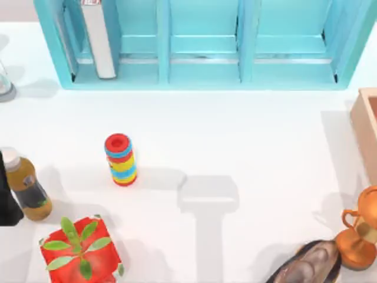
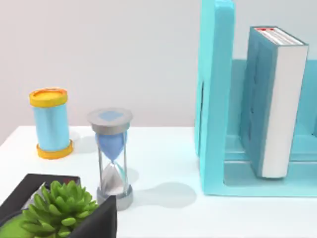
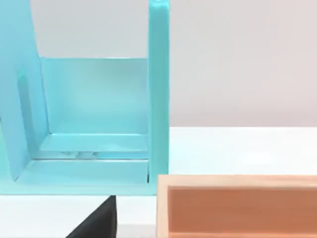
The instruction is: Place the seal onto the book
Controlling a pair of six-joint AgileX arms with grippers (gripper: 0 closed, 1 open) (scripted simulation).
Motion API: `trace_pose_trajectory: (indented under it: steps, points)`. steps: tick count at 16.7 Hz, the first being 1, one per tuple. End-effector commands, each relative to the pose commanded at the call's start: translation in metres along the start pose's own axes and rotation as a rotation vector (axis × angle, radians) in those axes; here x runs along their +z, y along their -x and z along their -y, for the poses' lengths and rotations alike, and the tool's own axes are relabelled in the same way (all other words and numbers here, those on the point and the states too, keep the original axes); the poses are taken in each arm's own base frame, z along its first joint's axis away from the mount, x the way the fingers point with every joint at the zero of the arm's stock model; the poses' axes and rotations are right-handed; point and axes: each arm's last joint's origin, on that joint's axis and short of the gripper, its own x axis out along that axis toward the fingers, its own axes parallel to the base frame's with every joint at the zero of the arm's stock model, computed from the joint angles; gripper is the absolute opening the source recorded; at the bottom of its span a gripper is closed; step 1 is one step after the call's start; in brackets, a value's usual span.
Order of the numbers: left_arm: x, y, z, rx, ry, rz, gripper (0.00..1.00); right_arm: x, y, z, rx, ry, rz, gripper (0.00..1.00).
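The book (image 2: 277, 99) is a thick teal-blue hardcover with white-grey page edges. It stands upright in the left compartment of the turquoise shelf unit (image 2: 215, 99) at the back of the table. From above, the book (image 1: 97, 38) shows its pale page edge. The seal is left of centre.
A red, blue and yellow seal stands left of centre. A bottle (image 1: 26, 188) and a red leafy box (image 1: 79, 250) sit front left. An hourglass (image 2: 113, 153) and a blue can (image 2: 49, 124) stand far left. Copper trophy (image 1: 359, 236), dark oval thing (image 1: 309, 265) and wooden box (image 3: 237, 206) are at the right.
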Motion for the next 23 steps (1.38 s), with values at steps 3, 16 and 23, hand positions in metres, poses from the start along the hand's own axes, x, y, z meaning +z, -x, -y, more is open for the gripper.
trace_pose_trajectory:
  steps: [3, 16, 23]
  points:
    - [0.002, 0.000, 0.000, -0.001, 0.001, 0.005, 1.00, 0.000, 0.000, 0.000, 0.000, 0.000, 0.000, 1.00]
    - [0.070, -0.116, 0.040, -0.078, 0.036, 0.023, 1.00, 0.000, 0.000, 0.000, 0.000, 0.000, 0.000, 1.00]
    - [-0.019, -0.216, 0.097, -0.099, 0.001, -0.095, 1.00, 0.000, 0.000, 0.000, 0.000, 0.000, 0.000, 1.00]
